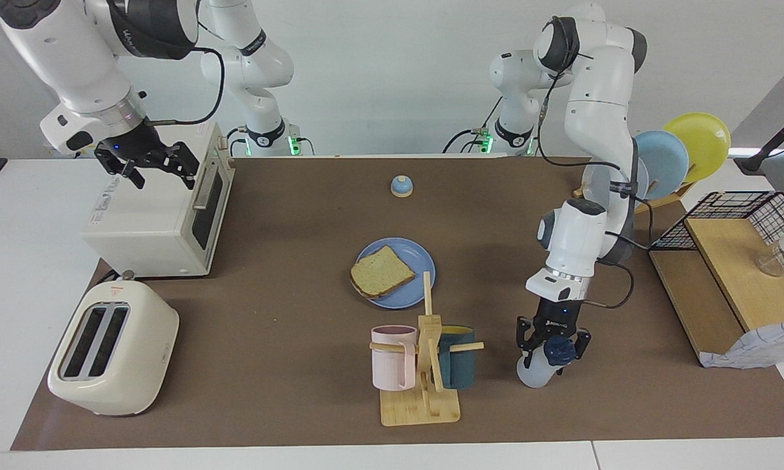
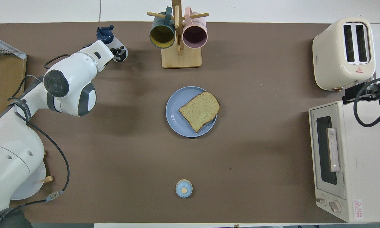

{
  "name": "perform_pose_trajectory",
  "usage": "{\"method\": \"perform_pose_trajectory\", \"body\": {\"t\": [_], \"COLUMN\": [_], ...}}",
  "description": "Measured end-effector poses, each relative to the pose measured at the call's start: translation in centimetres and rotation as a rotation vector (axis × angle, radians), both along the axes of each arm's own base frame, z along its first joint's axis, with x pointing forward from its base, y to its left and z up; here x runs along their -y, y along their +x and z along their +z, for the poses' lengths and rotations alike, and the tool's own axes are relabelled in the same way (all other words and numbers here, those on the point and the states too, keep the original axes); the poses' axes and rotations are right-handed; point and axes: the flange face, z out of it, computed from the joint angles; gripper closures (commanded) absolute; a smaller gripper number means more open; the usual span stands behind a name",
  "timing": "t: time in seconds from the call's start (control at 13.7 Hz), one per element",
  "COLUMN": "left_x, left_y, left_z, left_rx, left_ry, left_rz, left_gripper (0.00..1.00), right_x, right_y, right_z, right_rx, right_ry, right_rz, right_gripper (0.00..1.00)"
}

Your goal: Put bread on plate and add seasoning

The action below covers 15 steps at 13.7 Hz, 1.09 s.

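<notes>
The bread [image 1: 382,271] lies flat on the blue plate [image 1: 415,252] in the middle of the table, one corner over the rim. The seasoning [image 1: 534,374], a white bottle with a dark blue cap, leans with its base on the table beside the mug rack, toward the left arm's end. My left gripper [image 1: 553,351] reaches down over it, open, one finger on either side of the bottle. In the overhead view the left arm's wrist hides part of the seasoning [image 2: 105,33]. My right gripper [image 1: 160,175] waits open above the toaster oven.
A wooden mug rack [image 1: 424,398] with a pink and a teal mug stands beside the bottle. A toaster oven [image 1: 156,219] and a cream toaster [image 1: 114,349] sit at the right arm's end. A small bell [image 1: 401,187], a plate rack [image 1: 682,153] and a wire shelf [image 1: 731,274] also stand here.
</notes>
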Motion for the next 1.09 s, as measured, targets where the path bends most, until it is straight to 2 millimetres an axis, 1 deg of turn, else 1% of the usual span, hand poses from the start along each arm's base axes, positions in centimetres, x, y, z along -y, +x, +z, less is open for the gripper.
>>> {"method": "perform_pose_trajectory", "body": {"t": [0.22, 0.44, 0.58, 0.65, 0.73, 0.8, 0.87, 0.95, 1.09], "left_x": [-0.2, -1.0, -1.4, -2.2, -3.0, -3.7, -3.5, -2.6, 0.9], "left_y": [0.0, 0.0, -0.9, -1.6, -2.5, -3.7, -4.7, -5.7, -8.0], "left_z": [-0.1, -0.6, -1.5, -1.8, -1.7, -0.5, 0.9, 2.8, 7.1], "left_rx": [-0.001, -0.009, 0.005, 0.015, 0.013, 0.005, -0.019, -0.062, -0.120], "left_ry": [0.001, 0.002, -0.010, -0.012, -0.003, 0.018, 0.045, 0.082, 0.136], "left_rz": [0.003, 0.013, 0.014, 0.017, 0.018, 0.016, 0.007, -0.008, -0.035], "left_gripper": [0.00, 0.00, 0.00, 0.00, 0.00, 0.00, 0.00, 0.00, 0.00], "right_x": [0.0, 0.0, 0.0, 0.0, 0.0, 0.0, 0.0, 0.0, 0.0], "right_y": [0.0, 0.0, 0.0, 0.0, 0.0, 0.0, 0.0, 0.0, 0.0], "right_z": [0.0, 0.0, 0.0, 0.0, 0.0, 0.0, 0.0, 0.0, 0.0], "right_rx": [0.000, 0.000, 0.000, 0.000, 0.000, 0.000, 0.000, 0.000, 0.000], "right_ry": [0.000, 0.000, 0.000, 0.000, 0.000, 0.000, 0.000, 0.000, 0.000], "right_rz": [0.000, 0.000, 0.000, 0.000, 0.000, 0.000, 0.000, 0.000, 0.000], "right_gripper": [0.00, 0.00, 0.00, 0.00, 0.00, 0.00, 0.00, 0.00, 0.00]}}
